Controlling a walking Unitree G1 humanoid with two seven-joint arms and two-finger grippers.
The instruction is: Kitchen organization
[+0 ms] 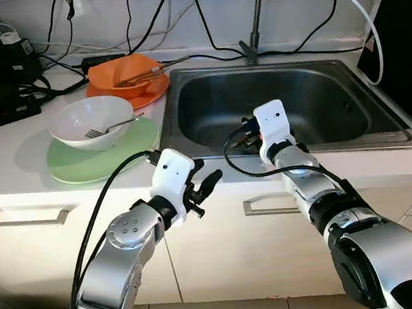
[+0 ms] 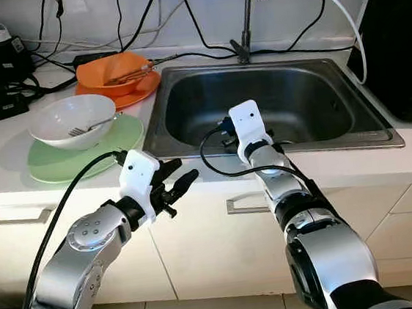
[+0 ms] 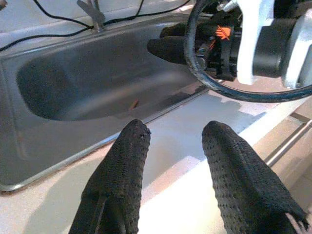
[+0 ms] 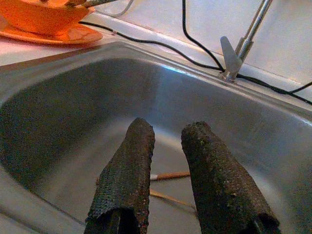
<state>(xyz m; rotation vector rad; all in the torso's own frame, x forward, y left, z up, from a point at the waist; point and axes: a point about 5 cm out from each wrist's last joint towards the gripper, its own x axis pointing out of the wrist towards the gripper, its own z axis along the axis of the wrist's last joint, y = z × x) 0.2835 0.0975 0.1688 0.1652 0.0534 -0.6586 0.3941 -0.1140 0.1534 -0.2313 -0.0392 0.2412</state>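
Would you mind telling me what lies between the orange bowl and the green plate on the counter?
In the left eye view, only bare white counter separates the orange bowl, on its orange plate, from the green plate.

The steel sink (image 1: 209, 117) is lying open at twelve o'clock, its basin mostly bare, with thin wooden sticks (image 4: 168, 175) lying on the floor beneath the right pincer (image 4: 168, 170), whose fingers are standing apart over the basin. The faucet stem (image 1: 254, 16) is rising at the back edge. At ten o'clock a white bowl (image 1: 88, 122) on a green plate (image 1: 127, 144) and an orange bowl (image 1: 120, 73) are crowding the surface (image 1: 1, 165). The left pincer (image 1: 208, 184), fingers parted, is hovering at the surface's front edge, just beside the right arm's black cable (image 3: 204, 73).
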